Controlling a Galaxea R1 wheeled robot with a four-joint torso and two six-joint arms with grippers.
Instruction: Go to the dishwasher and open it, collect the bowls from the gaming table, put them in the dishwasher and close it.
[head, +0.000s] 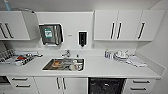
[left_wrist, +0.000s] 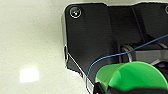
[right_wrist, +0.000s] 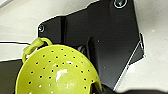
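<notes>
Straight ahead under the white counter (head: 100, 67), the dishwasher (head: 106, 86) shows its dark interior with wire racks. A bright green bowl (left_wrist: 135, 77) sits close against my left gripper (left_wrist: 117, 89), which is shut on its rim. A pale yellow-green bowl (right_wrist: 60, 72), perforated and with a loop handle, is held at its edge by my right gripper (right_wrist: 101, 88). Pale floor lies behind both bowls. The gaming table is out of view.
A steel sink (head: 63, 64) with dishes is set in the counter, left of the dishwasher. A dish rack (head: 17, 58) stands at the far left and stacked plates (head: 120, 56) at the right. White cupboard doors and drawers (head: 141, 85) flank the dishwasher, and wall cupboards (head: 117, 25) hang above.
</notes>
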